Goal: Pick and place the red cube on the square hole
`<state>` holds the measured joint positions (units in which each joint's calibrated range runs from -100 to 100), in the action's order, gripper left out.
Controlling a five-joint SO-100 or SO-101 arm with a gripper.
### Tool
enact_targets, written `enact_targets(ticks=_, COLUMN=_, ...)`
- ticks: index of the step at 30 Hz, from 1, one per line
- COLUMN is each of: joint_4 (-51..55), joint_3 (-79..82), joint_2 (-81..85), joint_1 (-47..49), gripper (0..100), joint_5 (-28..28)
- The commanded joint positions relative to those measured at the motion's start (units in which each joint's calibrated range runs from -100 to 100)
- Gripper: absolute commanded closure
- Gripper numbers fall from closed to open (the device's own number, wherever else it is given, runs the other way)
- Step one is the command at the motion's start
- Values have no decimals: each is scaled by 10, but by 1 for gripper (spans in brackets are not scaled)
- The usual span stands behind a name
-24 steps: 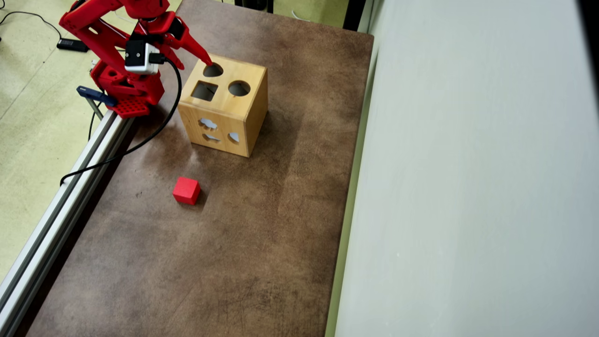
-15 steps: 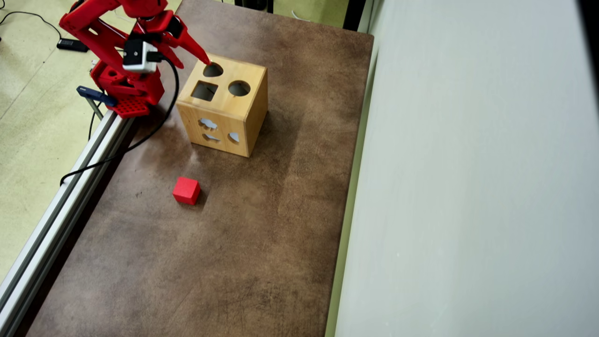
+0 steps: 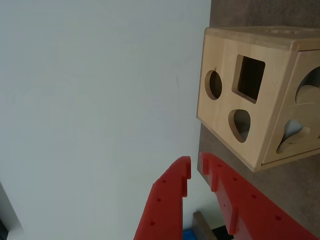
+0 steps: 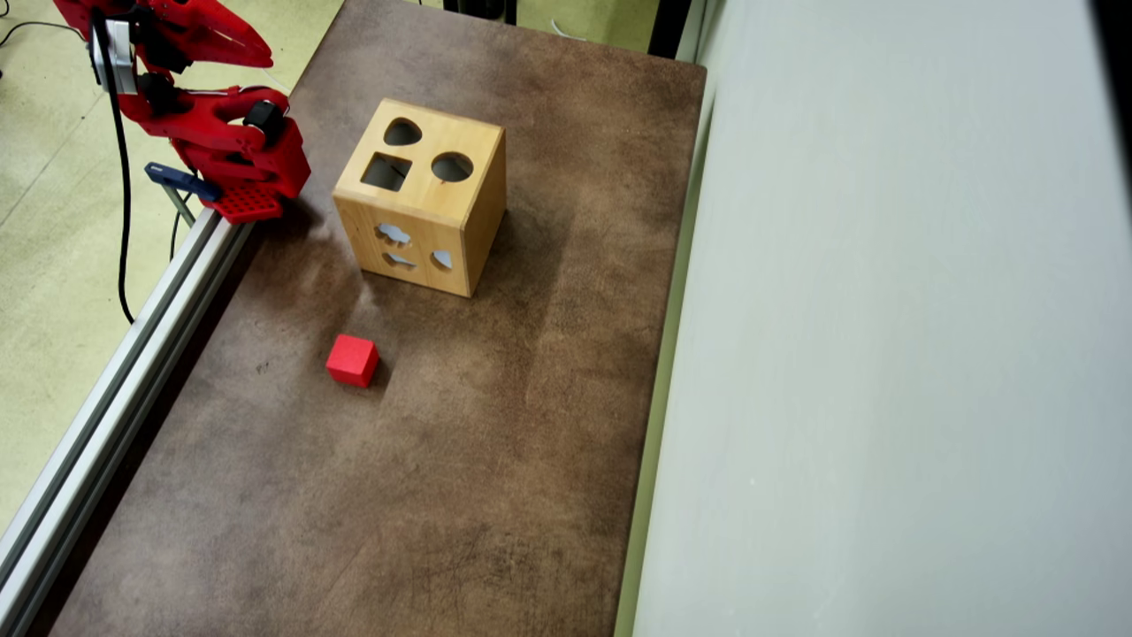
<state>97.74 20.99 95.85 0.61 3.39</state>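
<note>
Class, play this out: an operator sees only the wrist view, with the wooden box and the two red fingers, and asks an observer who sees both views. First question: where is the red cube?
Observer: The red cube lies on the brown mat, in front of the wooden box in the overhead view, apart from it.
Operator: Is the gripper near it?
Observer: No. The gripper sits folded back with the arm at the mat's top left corner, beyond the box from the cube.
Operator: Which way does the square hole face?
Observer: Upward. The square hole is in the box's top face, beside a round hole.
</note>
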Motion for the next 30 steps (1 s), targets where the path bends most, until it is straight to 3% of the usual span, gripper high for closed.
enact_targets(ticks=1, joint_4=-1, joint_3=-5, joint_2=-2, joint_1=5, gripper=96, joint_5=-1)
enact_targets(ticks=13, joint_4=-7, joint_3=-23, joint_2=-84, joint_1=-1, gripper=96, joint_5=4)
enact_targets(ticks=22, joint_4=-1, joint_3=-247, joint_2=-311, joint_1=-5, gripper=96, joint_5=4)
enact_targets(ticks=30, joint_4=-1, joint_3=-290, joint_2=-424, joint_1=-122, gripper=96, joint_5=5)
